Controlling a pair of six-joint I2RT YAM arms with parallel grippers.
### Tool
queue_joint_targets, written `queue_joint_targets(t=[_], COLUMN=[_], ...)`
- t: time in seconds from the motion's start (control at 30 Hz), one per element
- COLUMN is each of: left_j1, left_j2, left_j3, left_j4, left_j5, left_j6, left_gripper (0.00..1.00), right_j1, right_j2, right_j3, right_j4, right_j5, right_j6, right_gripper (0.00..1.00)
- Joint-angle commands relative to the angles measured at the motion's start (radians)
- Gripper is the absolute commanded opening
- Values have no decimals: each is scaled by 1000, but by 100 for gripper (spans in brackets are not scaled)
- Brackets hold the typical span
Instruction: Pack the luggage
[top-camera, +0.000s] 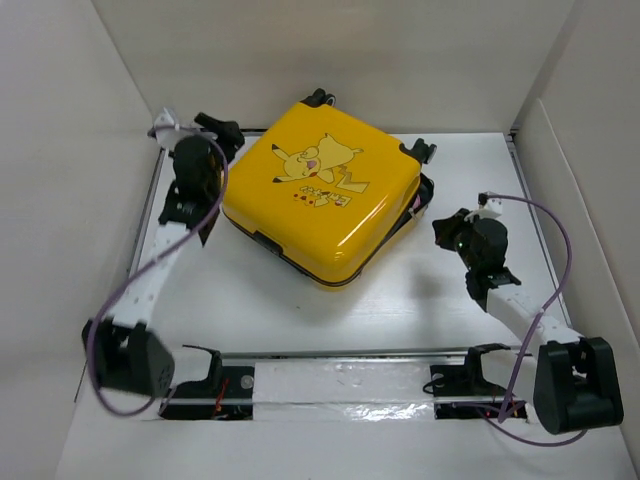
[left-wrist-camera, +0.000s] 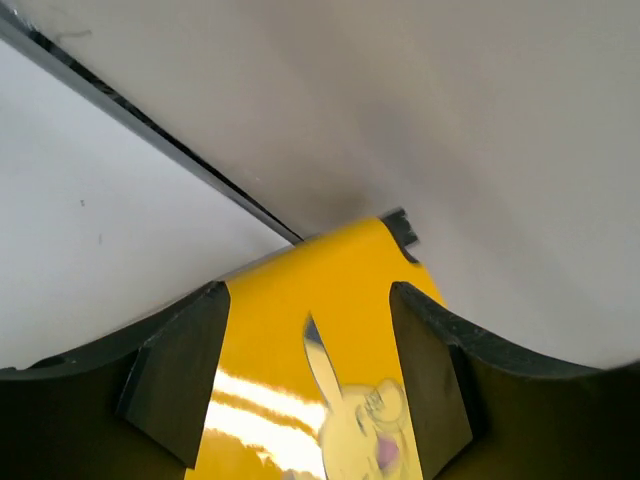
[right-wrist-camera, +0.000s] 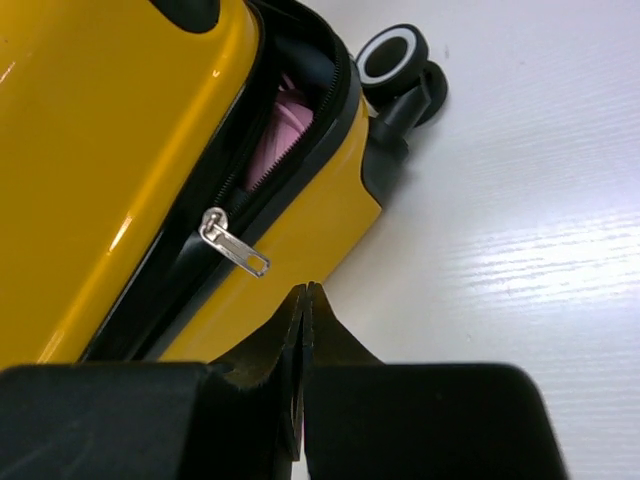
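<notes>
Nearest you, a bare band of tabletop (top-camera: 300, 310) runs the full width between the near edge and the luggage (top-camera: 318, 190); that is your widest free room. On the right side, your right gripper (right-wrist-camera: 305, 300) hovers low over the white surface with its fingers pressed together on nothing, just beside the suitcase's zipper seam. The zipper pull (right-wrist-camera: 235, 250) hangs just beyond the tips. Past it the seam gapes, showing something pink (right-wrist-camera: 272, 135) inside, and a wheel (right-wrist-camera: 393, 55) sticks out at that corner. The suitcase lies lid-up, turned cornerwise, over the middle and far part of the tabletop. At the far left corner, your left gripper (left-wrist-camera: 307, 300) has its fingers spread above the yellow lid's edge, with the far wall (left-wrist-camera: 450, 120) close behind.
</notes>
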Motion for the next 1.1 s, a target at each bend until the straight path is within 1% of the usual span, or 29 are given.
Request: queue_joint_targets(t=[0.0, 0.03, 0.07, 0.1, 0.13, 0.17, 0.2, 0.23, 0.27, 0.33, 0.4, 0.43, 0.47, 0.5, 0.57, 0.6, 0.63, 0.67, 0.7, 0.73, 0.77, 0.8, 0.83, 0.87, 0.9, 0.97, 1.0, 1.03, 1.07], left_j1=[154, 168, 181, 209, 223, 234, 255, 255, 270, 281, 281, 281, 281, 281, 281, 281, 281, 281, 281, 271, 270, 261, 251, 251, 241, 241, 232, 232, 232], left_j2=[259, 323, 448, 509, 560, 654, 695, 725, 770, 790, 796, 796, 795, 789, 754, 688, 652, 619, 562, 539, 495, 470, 447, 421, 369, 316, 263, 218, 218], left_j3=[229, 303, 373, 506, 567, 622, 706, 731, 753, 730, 651, 623, 600, 544, 445, 282, 194, 119, -13, -64, -104, -173, -204, -231, -282, -333, -388, -412, -429], left_j4=[-72, -117, -172, -277, -313, -354, -390, -425, -431, -403, -352, -302, -283, -267, -179, -101, 50, 119, 175, 252, 269, 286, 311, 320, 326, 355, 375, 407, 414], left_j5=[313, 315, 315, 315, 332, 369, 404, 433, 488, 530, 574, 587, 611, 614, 614, 623, 627, 625, 619, 610, 593, 563, 547, 532, 509, 492, 490, 489, 489], left_j6=[35, 64, 98, 157, 188, 235, 251, 263, 271, 259, 228, 216, 190, 173, 124, 57, 20, -18, -75, -92, -114, -118, -120, -121, -128, -140, -161, -180, -180], left_gripper=[62, 62, 62, 62, 64, 66, 67, 68, 69, 69, 68, 68, 67, 66, 66, 65, 64, 63, 61, 61, 61, 61, 61, 61, 61, 61, 61, 61, 61], right_j1=[-19, -19, -36, -51, -91, -105, -114, -128, -128, -128, -107, -91, -65, -47, -3, 42, 63, 82, 100, 129, 142, 154, 163, 176, 176, 185, 185, 197, 197], right_j2=[67, 93, 152, 183, 219, 290, 329, 367, 441, 513, 623, 659, 691, 720, 797, 820, 869, 895, 920, 944, 987, 1009, 1030, 1070, 1084, 1103, 1119, 1132, 1144], right_j3=[95, 129, 148, 166, 187, 241, 272, 307, 379, 451, 578, 620, 658, 689, 798, 839, 912, 951, 991, 1034, 1116, 1154, 1197, 1277, 1310, 1355, 1401, 1430, 1465], right_j4=[72, 72, 72, 79, 87, 93, 89, 81, 73, 55, -11, -29, -45, -59, -104, -153, -163, -175, -216, -238, -261, -295, -319, -347, -388, -395, -395, -434, -465], right_j5=[27, 27, 61, 47, 20, -29, -36, -48, -98, -123, -184, -218, -291, -318, -350, -356, -371, -390, -422, -434, -448, -454, -464, -467, -474, -497, -532, -549, -562], right_j6=[28, 28, 34, 51, 57, 62, 71, 73, 70, 48, 0, -14, -27, -45, -76, -108, -117, -125, -140, -148, -159, -174, -183, -192, -203, -203, -202, -203, -212], right_gripper=[0, 1, 1, 3, 8, 10, 10, 11, 11, 11, 11, 11, 11, 11, 11, 10, 10, 10, 10, 10, 10, 10, 10, 10, 10, 9, 9, 9, 10])
